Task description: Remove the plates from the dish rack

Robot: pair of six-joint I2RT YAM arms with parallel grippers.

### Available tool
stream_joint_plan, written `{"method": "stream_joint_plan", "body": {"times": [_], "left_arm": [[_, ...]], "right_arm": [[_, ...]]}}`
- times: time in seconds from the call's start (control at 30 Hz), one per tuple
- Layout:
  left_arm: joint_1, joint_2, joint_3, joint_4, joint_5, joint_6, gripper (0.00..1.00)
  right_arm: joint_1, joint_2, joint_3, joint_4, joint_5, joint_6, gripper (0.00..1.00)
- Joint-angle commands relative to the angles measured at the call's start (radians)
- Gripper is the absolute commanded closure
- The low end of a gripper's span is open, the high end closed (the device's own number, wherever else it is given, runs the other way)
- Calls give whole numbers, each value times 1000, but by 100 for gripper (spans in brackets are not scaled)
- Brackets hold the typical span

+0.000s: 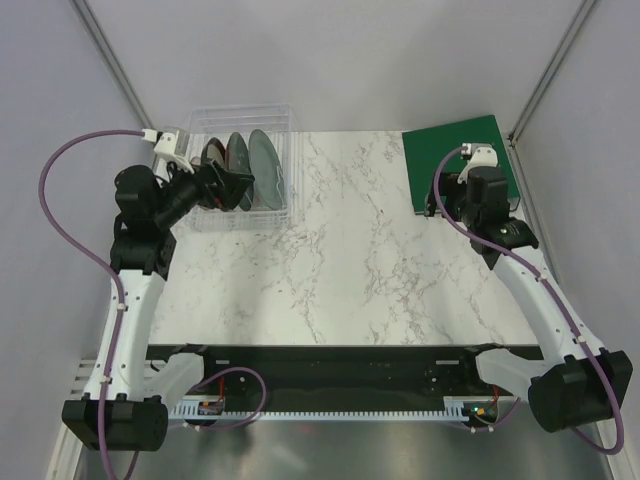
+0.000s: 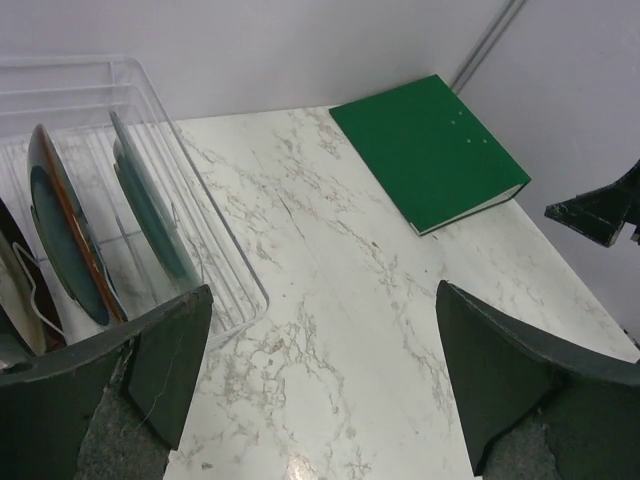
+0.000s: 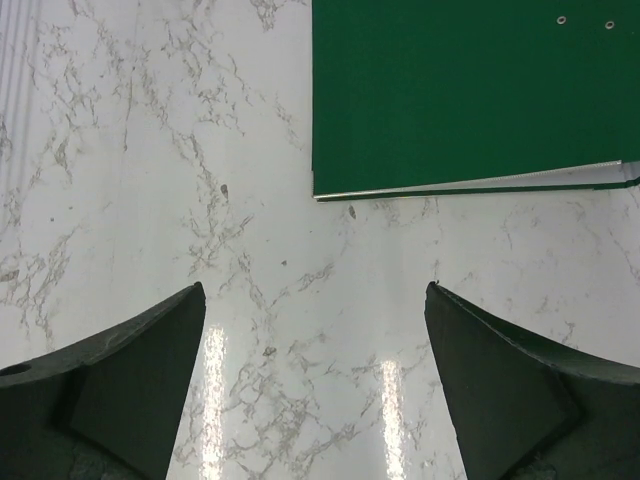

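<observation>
White marbled worktop [image 1: 350,270] carries the dish rack [image 1: 240,118] at about ten o'clock. All the plates [image 1: 238,160] stand upright between its dividers, so I judge nothing is unloaded yet. Left claw [image 2: 322,295] hovers by the rack, spread wide and empty. Right claw [image 3: 313,290], also released, hangs near the green board [image 1: 455,160] at two o'clock.

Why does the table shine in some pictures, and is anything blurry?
Right wrist view: two streaks of glare on the table, between the fingers of the right claw. Left wrist view: one small glare spot at the bottom edge; the clear rack shows faint reflections. Top view: evenly lit. Nothing looks notably blurred.
</observation>
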State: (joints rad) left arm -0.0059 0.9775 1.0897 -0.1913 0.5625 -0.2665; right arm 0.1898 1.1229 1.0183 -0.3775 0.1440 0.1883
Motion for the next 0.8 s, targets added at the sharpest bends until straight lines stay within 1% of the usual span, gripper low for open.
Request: {"method": "stream_joint_plan", "body": {"times": [0.0, 0.03, 0.13, 0.2, 0.3, 0.33, 0.4, 0.43, 0.47, 0.57, 0.6, 0.67, 0.7, 0.77], "left_arm": [[4, 24, 39, -16, -90, -112, 0], [4, 44, 47, -4, -123, -120, 0], [4, 84, 59, 0, -81, -102, 0], [4, 107, 67, -23, -169, -173, 0], [4, 179, 91, -2, -104, -175, 0], [4, 206, 111, 10, -43, -174, 0], [4, 279, 133, 50, 12, -174, 0], [4, 302, 163, 53, 8, -180, 0], [4, 344, 174, 64, -2, -188, 0], [4, 406, 216, 72, -39, -178, 1], [3, 438, 226, 69, -56, -169, 3], [-9, 467, 259, 50, -130, -133, 4], [-17, 496, 268, 35, -191, -120, 5], [-35, 526, 294, 30, -231, -93, 5]], "right_arm": [[2, 3, 39, -29, -21, -32, 2], [2, 9, 32, -29, -24, -32, 2], [2, 34, 37, -29, -30, -35, 2], [2, 43, 42, -32, -34, -32, 2], [3, 54, 40, -31, -40, -21, 2], [2, 57, 40, -29, -41, -21, 2], [3, 63, 36, -28, -41, -23, 2], [2, 69, 35, -28, -41, -23, 2], [3, 69, 34, -28, -37, -23, 2], [3, 75, 23, -20, -35, -21, 2], [3, 83, 20, -21, -35, -21, 2], [2, 92, 22, -17, -40, -18, 2], [3, 103, 23, -15, -41, -18, 2], [2, 113, 26, -11, -44, -13, 2]]}}
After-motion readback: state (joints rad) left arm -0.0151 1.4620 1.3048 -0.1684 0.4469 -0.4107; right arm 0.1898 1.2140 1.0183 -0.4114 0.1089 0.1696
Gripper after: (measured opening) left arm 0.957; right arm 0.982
